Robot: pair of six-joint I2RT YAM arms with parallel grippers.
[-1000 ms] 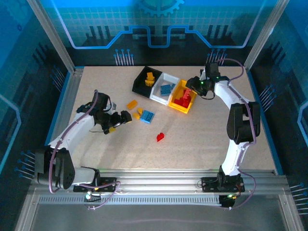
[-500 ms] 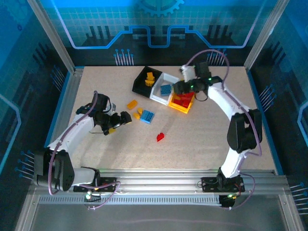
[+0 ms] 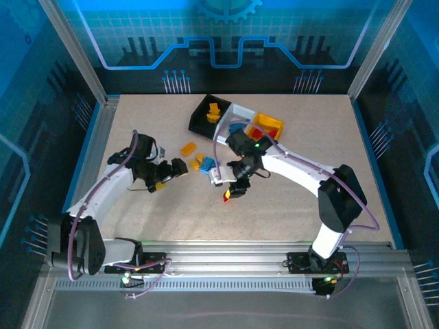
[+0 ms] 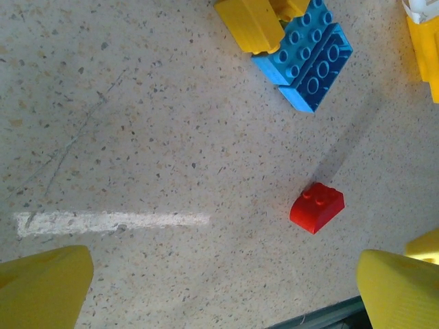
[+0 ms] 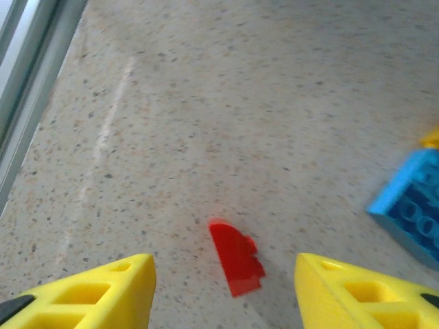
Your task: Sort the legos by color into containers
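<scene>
The red brick (image 5: 236,266) — likely light, rigid, slick — suits a pinch across its flat sides by the right hand (image 5: 223,274), open and empty.

The right arm (image 3: 295,166) hides much of the white bin (image 3: 240,110) — a blue brick (image 5: 411,199) runs off-frame.

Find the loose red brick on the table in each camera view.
Top view: red brick, middle of picture.
Left wrist: red brick, lower right.
Right wrist: red brick, bottom centre.
Shared landmark: the blue brick nearby.
</scene>
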